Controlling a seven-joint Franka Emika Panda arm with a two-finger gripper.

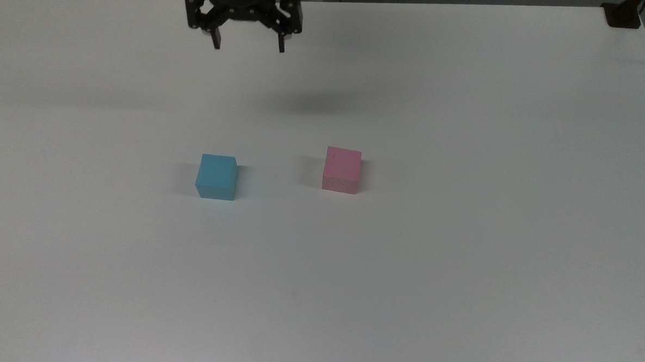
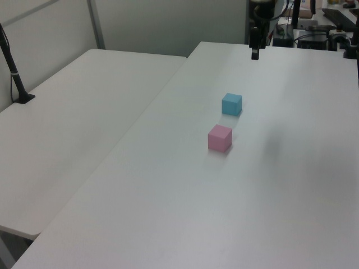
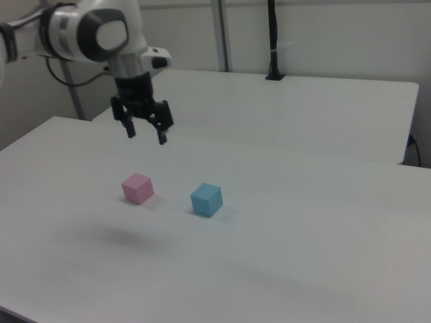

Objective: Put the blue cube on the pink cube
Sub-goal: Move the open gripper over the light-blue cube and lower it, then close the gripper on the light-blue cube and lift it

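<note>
White table (image 1: 460, 263), two cubes, a second table (image 3: 323, 114) noted behind.
Gripper (image 1: 248, 46) is held aloft, fingers spread wide, empty; blue cube (image 1: 217, 177) and pink cube (image 1: 342, 170) are seen well below, apart.

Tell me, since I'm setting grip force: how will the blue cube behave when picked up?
The blue cube looks solid and matte, so probably stiff and not slippery. Its flat faces sit squarely on the table, so it is unlikely to roll or tip. It seems small beside the open claw, likely light.

A lab: bare white tables (image 2: 84, 112), partition walls (image 2: 168, 22), pole-mounted camera stand (image 3: 273, 40).
</note>
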